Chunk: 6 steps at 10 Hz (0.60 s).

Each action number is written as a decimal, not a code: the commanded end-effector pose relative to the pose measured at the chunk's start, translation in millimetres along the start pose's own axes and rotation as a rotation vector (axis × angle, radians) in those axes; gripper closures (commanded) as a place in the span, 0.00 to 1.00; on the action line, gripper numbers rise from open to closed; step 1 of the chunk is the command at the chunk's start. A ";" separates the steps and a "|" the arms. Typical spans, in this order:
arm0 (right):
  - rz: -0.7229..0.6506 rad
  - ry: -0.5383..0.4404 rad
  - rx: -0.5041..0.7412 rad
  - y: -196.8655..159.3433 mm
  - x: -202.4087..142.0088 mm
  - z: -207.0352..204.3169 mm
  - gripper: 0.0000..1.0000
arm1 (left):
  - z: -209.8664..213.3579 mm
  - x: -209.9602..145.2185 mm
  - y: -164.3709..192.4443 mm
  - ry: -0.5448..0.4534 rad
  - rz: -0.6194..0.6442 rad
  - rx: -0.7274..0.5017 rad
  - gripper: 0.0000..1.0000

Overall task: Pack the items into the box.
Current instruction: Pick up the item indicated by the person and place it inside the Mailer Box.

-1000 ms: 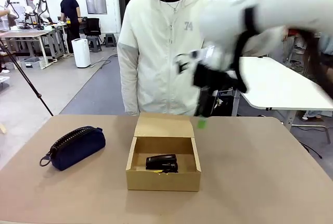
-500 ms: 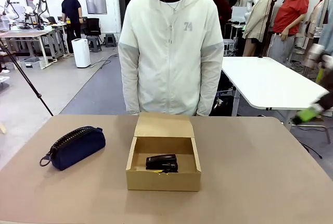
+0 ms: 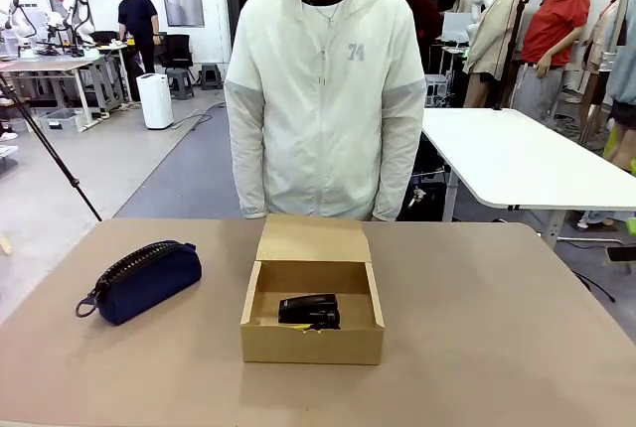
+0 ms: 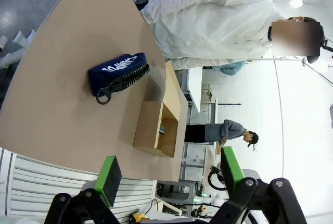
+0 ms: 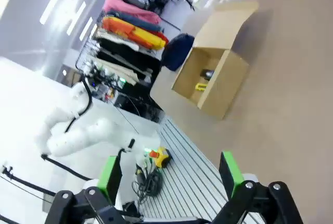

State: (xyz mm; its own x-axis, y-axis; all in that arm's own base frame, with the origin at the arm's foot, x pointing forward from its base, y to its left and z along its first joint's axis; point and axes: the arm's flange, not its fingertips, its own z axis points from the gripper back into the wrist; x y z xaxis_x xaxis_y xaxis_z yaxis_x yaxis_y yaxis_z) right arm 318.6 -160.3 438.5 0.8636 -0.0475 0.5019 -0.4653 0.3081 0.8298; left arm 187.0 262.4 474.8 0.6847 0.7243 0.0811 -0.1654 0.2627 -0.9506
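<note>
The open cardboard box stands mid-table with its flap lid folded back toward the person. Inside lie the black stapler and the yellow utility knife, of which a sliver shows. The navy pouch lies on the table left of the box, apart from it. My left gripper is open and empty, high over the near table edge, with the pouch and box far ahead of it. My right gripper is open and empty too, well back from the box, stapler, knife and pouch.
A person in a white jacket stands at the far edge behind the box, arms down. The brown tabletop is bare to the right of the box. My left arm appears beyond the table's near edge in the right wrist view.
My right arm, blurred above and behind the box a second ago, has swung away to the right until only its fingertips show at the edge of the front view. Box, stapler, knife and pouch have not moved.
</note>
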 end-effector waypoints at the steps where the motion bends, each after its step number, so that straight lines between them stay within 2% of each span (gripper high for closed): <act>1: 0.056 0.107 -0.040 27.4 7.9 -0.8 0.00 | 0.4 0.3 -0.4 -0.004 -0.016 -0.021 0.00; 6: 0.056 0.107 -0.040 27.4 7.9 -0.8 0.00 | 0.4 0.3 -0.4 -0.004 -0.016 -0.021 0.00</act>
State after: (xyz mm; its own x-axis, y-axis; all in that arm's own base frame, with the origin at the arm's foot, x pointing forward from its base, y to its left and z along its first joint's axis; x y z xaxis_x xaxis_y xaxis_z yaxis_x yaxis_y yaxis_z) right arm 315.3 -148.7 463.2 0.8497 0.0624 0.5235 -0.5103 0.3469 0.7869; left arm 187.0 262.4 474.9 0.6847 0.7243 0.0813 -0.1652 0.2629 -0.9506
